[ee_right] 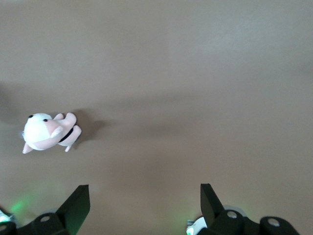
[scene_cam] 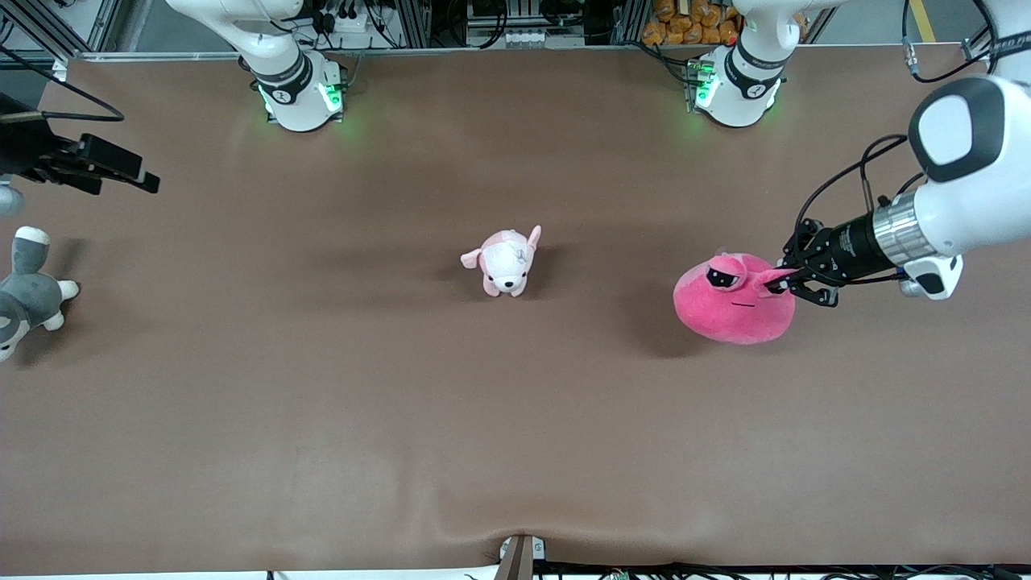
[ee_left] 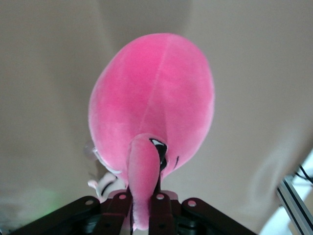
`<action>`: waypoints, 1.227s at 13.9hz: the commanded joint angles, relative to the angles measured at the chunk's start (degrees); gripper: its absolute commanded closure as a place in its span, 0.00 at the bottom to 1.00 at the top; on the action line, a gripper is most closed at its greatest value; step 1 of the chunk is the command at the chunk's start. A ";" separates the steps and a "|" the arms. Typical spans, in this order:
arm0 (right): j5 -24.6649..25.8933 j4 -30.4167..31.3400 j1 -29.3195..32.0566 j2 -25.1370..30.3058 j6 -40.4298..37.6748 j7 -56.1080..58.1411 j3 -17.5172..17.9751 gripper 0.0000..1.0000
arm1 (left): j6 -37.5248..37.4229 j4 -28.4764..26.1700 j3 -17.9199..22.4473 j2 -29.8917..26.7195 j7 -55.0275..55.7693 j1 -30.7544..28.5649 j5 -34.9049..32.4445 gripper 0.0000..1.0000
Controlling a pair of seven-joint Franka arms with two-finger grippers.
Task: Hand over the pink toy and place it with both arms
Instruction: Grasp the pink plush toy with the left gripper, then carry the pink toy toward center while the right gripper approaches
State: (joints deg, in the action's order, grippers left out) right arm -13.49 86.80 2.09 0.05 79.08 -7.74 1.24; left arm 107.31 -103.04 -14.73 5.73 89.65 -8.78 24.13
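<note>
The pink toy (scene_cam: 731, 304), a round hot-pink plush with half-lidded black eyes, hangs well above the table toward the left arm's end and casts a shadow under it. My left gripper (scene_cam: 786, 279) is shut on a pink stalk that sticks out beside its eye. In the left wrist view the toy (ee_left: 151, 98) fills the middle, and the stalk is pinched in the gripper (ee_left: 142, 201). My right gripper (scene_cam: 135, 172) is open and empty, up over the right arm's end of the table. Its fingers (ee_right: 78, 205) stand wide apart in the right wrist view.
A small pale pink-and-white puppy plush (scene_cam: 506, 262) stands at the table's middle and also shows in the right wrist view (ee_right: 46, 132). A grey-and-white plush animal (scene_cam: 24, 294) lies at the table's edge at the right arm's end. The brown table (scene_cam: 403, 419) is bare elsewhere.
</note>
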 commanded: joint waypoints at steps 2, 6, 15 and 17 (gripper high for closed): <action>-1.28 -1.36 -7.43 -2.50 -0.25 -10.98 0.26 0.00 | -3.16 5.91 -5.73 -0.02 6.31 -0.19 0.65 1.00; -1.10 -6.79 -16.58 -7.06 0.19 -24.55 0.26 0.00 | -2.81 9.69 -12.50 0.25 13.08 0.16 -0.23 1.00; -1.19 -12.00 -28.79 -13.40 13.89 -77.38 0.26 0.00 | 5.08 10.49 -14.72 2.61 34.59 13.16 -5.06 1.00; -1.19 -12.00 -32.13 -14.54 17.05 -88.28 0.35 0.00 | 7.20 13.02 -14.72 4.63 41.62 15.88 -5.50 1.00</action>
State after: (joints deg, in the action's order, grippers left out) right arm -14.14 76.93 -26.87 -12.51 94.55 -86.47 2.05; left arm 113.39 -93.81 -29.49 7.74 125.06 4.94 20.06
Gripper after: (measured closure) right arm 0.000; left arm 0.890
